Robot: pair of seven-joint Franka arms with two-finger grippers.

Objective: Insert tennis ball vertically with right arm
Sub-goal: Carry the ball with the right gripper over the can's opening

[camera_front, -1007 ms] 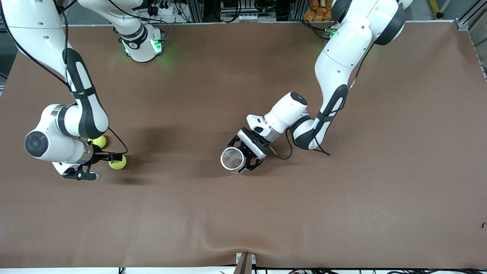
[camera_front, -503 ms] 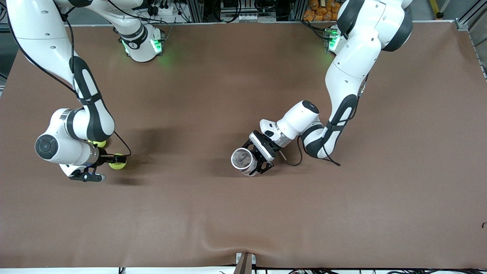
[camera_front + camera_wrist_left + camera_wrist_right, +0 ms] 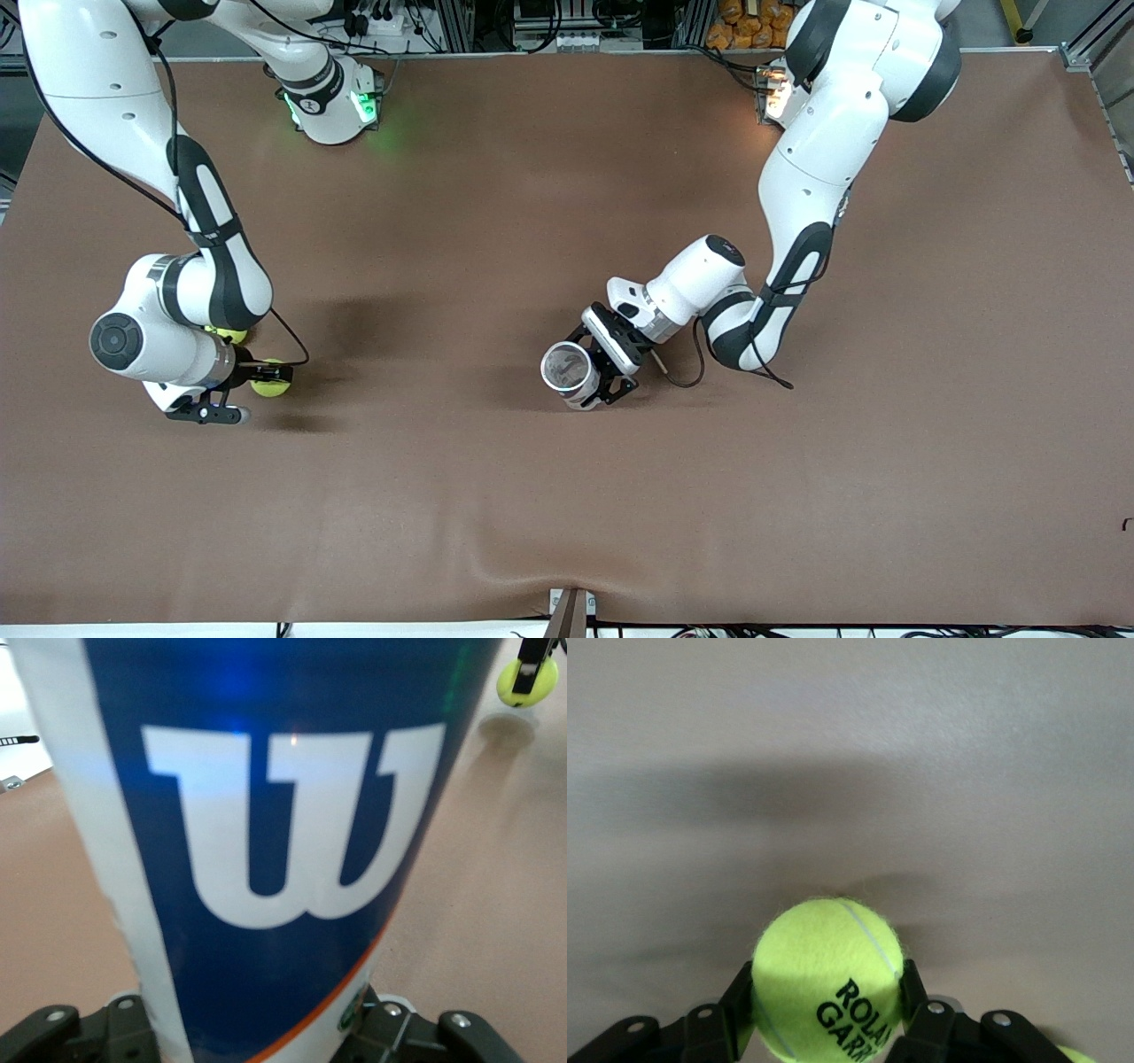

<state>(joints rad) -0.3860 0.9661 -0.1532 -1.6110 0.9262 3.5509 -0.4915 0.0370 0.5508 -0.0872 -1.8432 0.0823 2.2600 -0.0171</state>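
A yellow-green tennis ball (image 3: 273, 383) rests on the brown table at the right arm's end, and my right gripper (image 3: 264, 379) is shut on it. The right wrist view shows this ball (image 3: 824, 957) pinched between the two black fingers (image 3: 914, 988). My left gripper (image 3: 592, 379) is shut on a clear tennis ball can (image 3: 564, 367) that is held tilted near the table's middle with its open mouth facing up. Its blue and white label fills the left wrist view (image 3: 283, 815). That view also shows the held ball (image 3: 527, 680).
A second tennis ball (image 3: 230, 335) lies on the table, partly under the right arm's wrist and farther from the front camera than the held ball. The brown table cover (image 3: 567, 532) has a small wrinkle at its front edge.
The right gripper's fingers have closed onto the tennis ball. The left arm has shifted the can a little toward its own end of the table, then almost stopped.
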